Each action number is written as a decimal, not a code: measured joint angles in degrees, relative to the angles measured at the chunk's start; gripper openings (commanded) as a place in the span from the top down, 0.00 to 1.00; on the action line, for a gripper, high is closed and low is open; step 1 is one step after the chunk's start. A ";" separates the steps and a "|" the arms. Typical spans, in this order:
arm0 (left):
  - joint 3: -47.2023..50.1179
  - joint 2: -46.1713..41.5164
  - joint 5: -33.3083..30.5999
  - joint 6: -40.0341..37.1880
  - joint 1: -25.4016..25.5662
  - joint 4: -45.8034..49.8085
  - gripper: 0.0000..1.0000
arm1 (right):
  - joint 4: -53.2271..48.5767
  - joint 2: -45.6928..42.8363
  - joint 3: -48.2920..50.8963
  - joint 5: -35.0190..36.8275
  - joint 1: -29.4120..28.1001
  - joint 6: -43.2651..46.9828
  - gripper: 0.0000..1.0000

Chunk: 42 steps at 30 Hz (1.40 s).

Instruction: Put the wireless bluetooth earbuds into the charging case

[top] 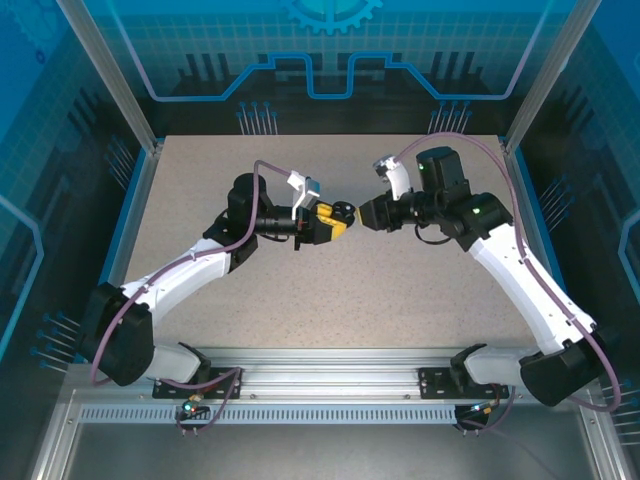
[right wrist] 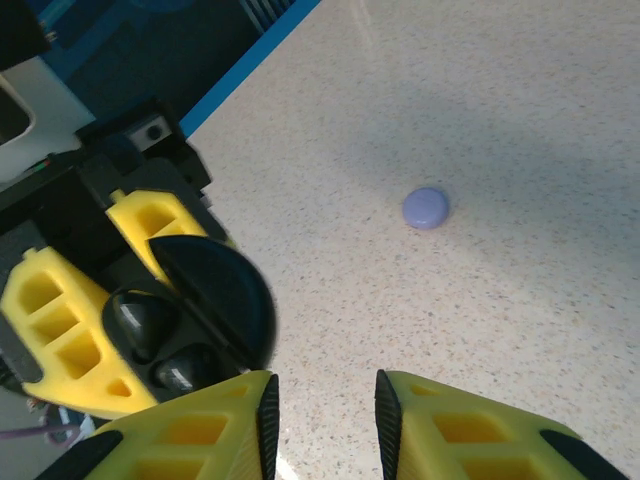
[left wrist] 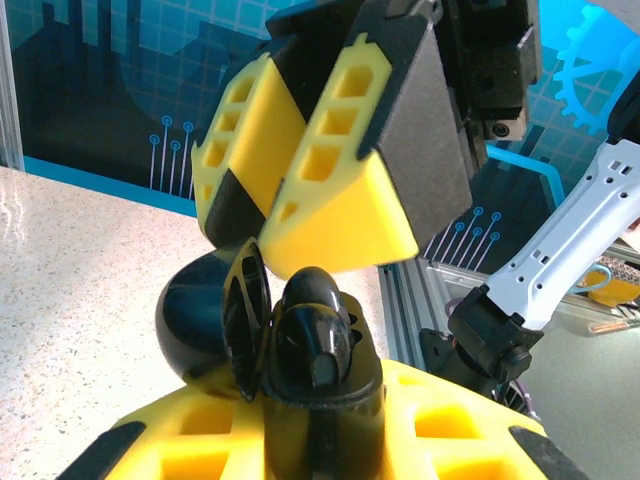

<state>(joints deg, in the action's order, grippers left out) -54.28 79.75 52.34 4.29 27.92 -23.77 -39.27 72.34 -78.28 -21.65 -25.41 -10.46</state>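
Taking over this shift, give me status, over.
Left pincer shut on charging case, lid open. Right pincer open, empty, facing it. Earbuds look seated. Lilac disc on table, apart.

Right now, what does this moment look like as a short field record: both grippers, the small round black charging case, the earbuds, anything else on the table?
left gripper: shut on the small round black charging case, holding it above the table
case lid: open, hinged up
earbuds: two tiny glossy black pieces lying in the case's base; seating depth unclear
right gripper: open, empty, just beside the case
table: speckled beige, one small lavender round disc lying loose
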 measured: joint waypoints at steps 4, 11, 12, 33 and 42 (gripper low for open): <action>0.00 0.00 0.61 0.00 0.00 -0.07 1.00 | 0.31 -0.13 0.57 1.60 2.71 -1.51 0.67; -0.09 -0.55 4.46 0.00 0.52 -0.74 1.00 | 1.25 2.67 0.66 -0.28 3.50 -2.21 0.66; -0.22 -0.63 5.09 -0.02 0.85 -0.72 1.00 | 1.42 3.08 0.66 -1.11 3.50 -2.19 0.66; -6.10 3.28 7.08 -2.60 2.84 8.68 1.00 | 3.96 1.84 0.66 -9.70 2.56 -0.17 0.63; -9.09 7.98 -1.09 1.11 1.16 12.87 1.00 | -0.48 1.88 0.59 7.34 2.99 -1.68 0.62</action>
<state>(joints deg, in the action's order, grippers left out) -63.37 87.72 51.24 5.41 29.08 -10.90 -39.75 74.22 -77.69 -14.31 -22.41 -12.14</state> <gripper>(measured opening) 0.222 0.372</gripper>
